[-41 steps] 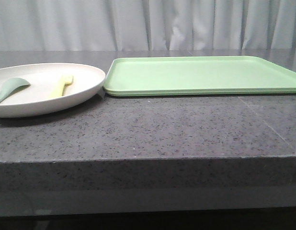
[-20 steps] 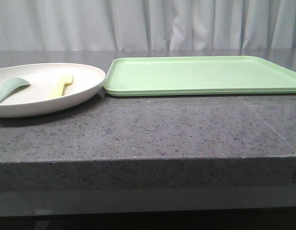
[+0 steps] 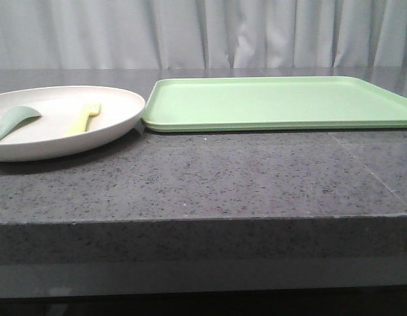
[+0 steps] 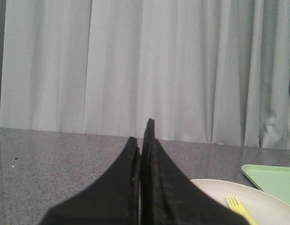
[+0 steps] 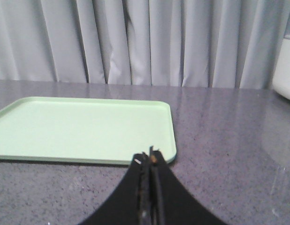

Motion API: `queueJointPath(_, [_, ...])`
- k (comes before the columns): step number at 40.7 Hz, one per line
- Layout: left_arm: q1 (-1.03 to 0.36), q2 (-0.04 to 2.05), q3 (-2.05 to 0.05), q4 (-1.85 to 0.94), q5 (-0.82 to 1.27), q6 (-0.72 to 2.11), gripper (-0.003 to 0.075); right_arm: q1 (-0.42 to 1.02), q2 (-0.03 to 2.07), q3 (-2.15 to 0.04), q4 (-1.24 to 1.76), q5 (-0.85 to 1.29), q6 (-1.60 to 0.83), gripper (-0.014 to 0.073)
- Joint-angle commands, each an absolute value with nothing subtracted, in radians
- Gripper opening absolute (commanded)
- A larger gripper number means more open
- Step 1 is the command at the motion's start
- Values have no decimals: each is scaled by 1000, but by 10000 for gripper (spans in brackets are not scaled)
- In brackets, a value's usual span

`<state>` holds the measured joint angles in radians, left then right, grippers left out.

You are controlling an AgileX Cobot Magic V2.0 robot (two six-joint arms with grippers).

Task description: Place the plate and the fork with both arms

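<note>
A round, matte cream plate (image 3: 118,122) sits at the left of a speckled grey stone table (image 3: 210,178), its rim just beside a flat rectangular green tray (image 3: 276,102). A pale yellow fork (image 3: 83,118) and grey-green spoon (image 3: 14,122) lie in it. Left gripper (image 4: 144,136) and right gripper (image 5: 148,159) are both clenched, empty.

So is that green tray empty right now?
Empty: the green tray shows only bare surface. The fork and spoon lie in the plate.
</note>
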<state>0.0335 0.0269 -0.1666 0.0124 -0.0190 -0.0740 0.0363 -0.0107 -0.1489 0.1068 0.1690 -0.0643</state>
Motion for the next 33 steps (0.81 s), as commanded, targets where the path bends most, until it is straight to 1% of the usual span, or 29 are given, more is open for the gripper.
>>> queueJointPath(1, [34,119,-289,25,0,-77,-18,37,45,-269,102,175,-67,-116])
queueJointPath(6, [34,295,-426,27,110,-77,-18,37,180,-391,115,229,-67,-111])
queueJointPath(13, [34,452,-523,61,124,-77,-18,37,389,-514,221,274,-66,-111])
queueJointPath(19, [34,486,-539,61,118,-77,-18,37,506,-559,243,270,-66,-111])
queueJointPath(26, [34,486,-539,59,117,-77,-9,37,528,-560,242,251,-66,-99])
queueJointPath(28, [34,486,-539,59,117,-77,26,37,528,-560,239,251,-66,-67])
queueJointPath(30, [34,486,-539,59,117,-77,95,37,528,-560,232,251,-67,-12])
queueJointPath(32, [34,486,-539,59,117,-77,192,37,528,-560,226,249,-68,77])
queueJointPath(33, [34,486,-539,59,117,-77,256,37,528,-560,221,249,-68,128])
